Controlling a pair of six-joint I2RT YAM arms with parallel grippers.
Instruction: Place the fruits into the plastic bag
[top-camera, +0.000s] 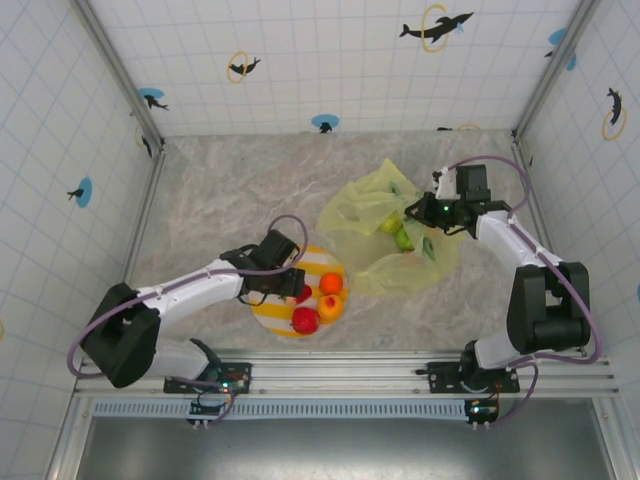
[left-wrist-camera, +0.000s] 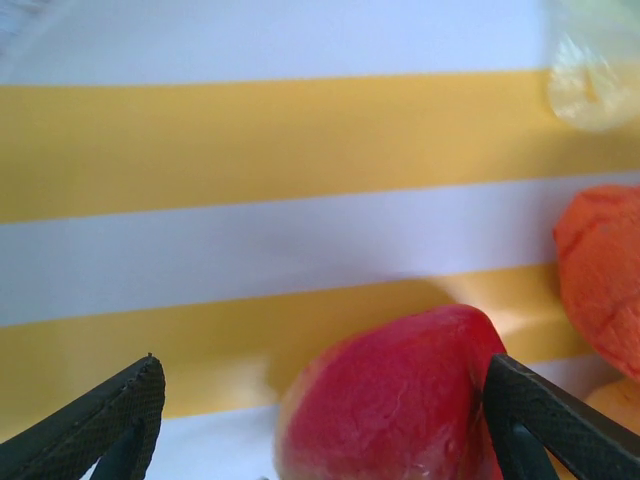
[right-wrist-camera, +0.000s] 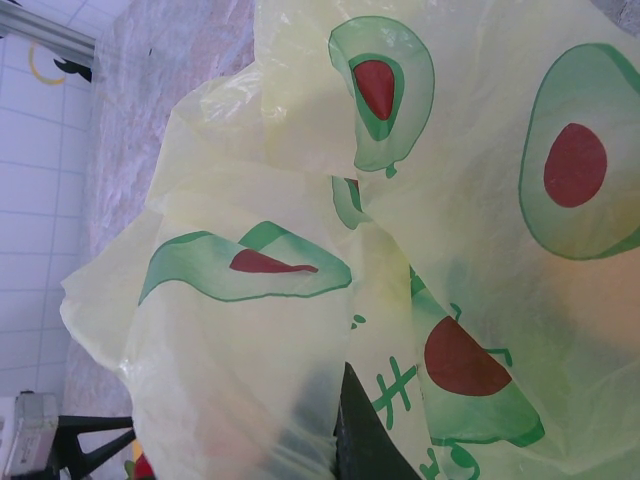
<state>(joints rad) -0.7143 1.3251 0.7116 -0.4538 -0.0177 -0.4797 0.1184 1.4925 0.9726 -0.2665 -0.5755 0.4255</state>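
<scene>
Red fruit (left-wrist-camera: 390, 400) sits low in the left wrist frame on the striped plate (left-wrist-camera: 300, 130), between the fingers of the released left claw (left-wrist-camera: 322, 380); right claw (top-camera: 418, 212) is clenched on the plastic bag (top-camera: 370, 215), right of centre

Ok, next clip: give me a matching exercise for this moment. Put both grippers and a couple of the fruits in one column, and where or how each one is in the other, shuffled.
Column one:
1. left gripper
2. right gripper
3. green fruits
4. orange fruit

Column two:
A. inside the plastic bag
B. jaws shut on the bag's edge
C. lying free on the striped plate
D. jaws open, either side of a red fruit

Pairs: 1-D, 2-B, 3-A, 4-C.
</scene>
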